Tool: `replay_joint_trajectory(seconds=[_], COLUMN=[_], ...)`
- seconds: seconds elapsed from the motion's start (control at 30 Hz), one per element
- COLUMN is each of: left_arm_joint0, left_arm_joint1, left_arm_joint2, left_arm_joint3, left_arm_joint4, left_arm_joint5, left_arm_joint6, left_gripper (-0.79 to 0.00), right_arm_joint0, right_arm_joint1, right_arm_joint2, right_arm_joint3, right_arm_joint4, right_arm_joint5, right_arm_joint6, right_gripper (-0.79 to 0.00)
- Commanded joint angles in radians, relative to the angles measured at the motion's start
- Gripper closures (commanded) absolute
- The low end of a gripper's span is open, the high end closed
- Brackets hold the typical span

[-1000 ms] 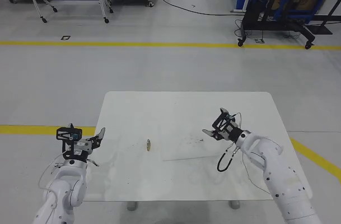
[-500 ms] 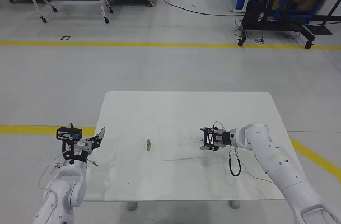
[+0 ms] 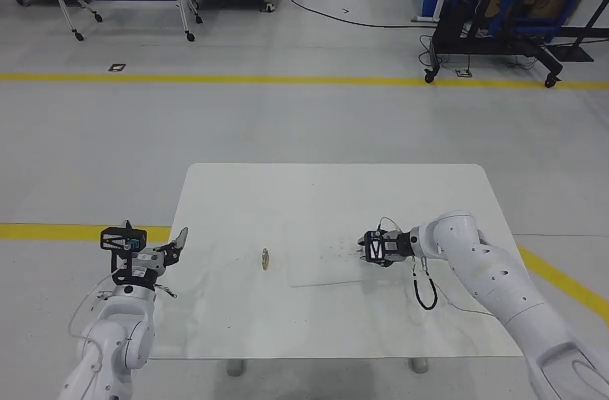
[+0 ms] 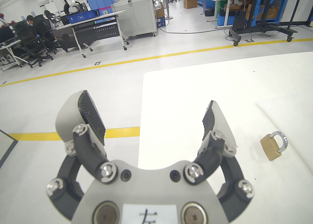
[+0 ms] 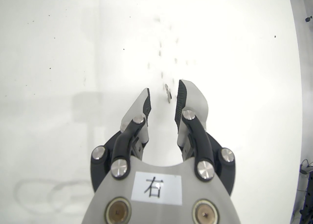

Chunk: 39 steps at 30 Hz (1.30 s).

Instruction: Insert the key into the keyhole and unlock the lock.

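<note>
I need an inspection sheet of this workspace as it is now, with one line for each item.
surface: white table, with a faint straight line across it.
job's things: brass padlock lies left of centre; key lies on the table.
clutter: dark specks and smudges near the key.
grippers: left gripper open, holding nothing, at the table's left edge; right gripper closing, low, the key by its fingertips.
cables: black cable loops off the right arm's wrist.
surroundings: yellow floor lines; wheeled stand behind.
</note>
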<state>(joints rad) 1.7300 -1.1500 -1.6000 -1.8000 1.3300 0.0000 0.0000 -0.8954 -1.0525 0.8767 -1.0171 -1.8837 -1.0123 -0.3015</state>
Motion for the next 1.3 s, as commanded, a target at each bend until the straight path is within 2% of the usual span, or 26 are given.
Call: replay_joint_trajectory(seconds=[0.0, 0.1, 0.27, 0.3, 0.33, 0.57, 1.03, 1.27], left_arm_joint0=[0.000, 0.000, 0.000, 0.000, 0.000, 0.000, 0.000, 0.000], left_arm_joint1=[0.000, 0.000, 0.000, 0.000, 0.000, 0.000, 0.000, 0.000], left_arm_joint2=[0.000, 0.000, 0.000, 0.000, 0.000, 0.000, 0.000, 0.000], left_arm_joint3=[0.000, 0.000, 0.000, 0.000, 0.000, 0.000, 0.000, 0.000], left_arm_joint4=[0.000, 0.000, 0.000, 0.000, 0.000, 0.000, 0.000, 0.000], left_arm_joint5=[0.000, 0.000, 0.000, 0.000, 0.000, 0.000, 0.000, 0.000], left_arm_joint6=[0.000, 0.000, 0.000, 0.000, 0.000, 0.000, 0.000, 0.000], left_gripper=[-0.785, -0.785, -0.785, -0.785, -0.785, -0.785, -0.785, -0.785], right_arm_joint0=[0.010, 0.020, 0.032, 0.035, 0.039, 0.052, -0.016, -0.016], right_arm_joint1=[-0.001, -0.001, -0.003, -0.004, -0.005, 0.004, 0.063, 0.063], right_arm_joint2=[-0.009, -0.024, -0.050, -0.059, -0.065, -0.078, 0.035, 0.035], right_arm_joint3=[0.006, 0.006, 0.011, 0.012, 0.011, 0.011, -0.046, -0.046], right_arm_joint4=[0.014, 0.024, 0.036, 0.035, 0.036, 0.029, 0.069, 0.069], right_arm_joint5=[0.000, 0.000, 0.000, 0.000, 0.000, 0.000, 0.015, 0.015], right_arm_joint6=[0.007, 0.016, 0.042, 0.050, 0.052, 0.022, -0.085, -0.085], right_gripper=[-0.314, -0.305, -0.243, -0.080, 0.000, 0.000, 0.000, 0.000])
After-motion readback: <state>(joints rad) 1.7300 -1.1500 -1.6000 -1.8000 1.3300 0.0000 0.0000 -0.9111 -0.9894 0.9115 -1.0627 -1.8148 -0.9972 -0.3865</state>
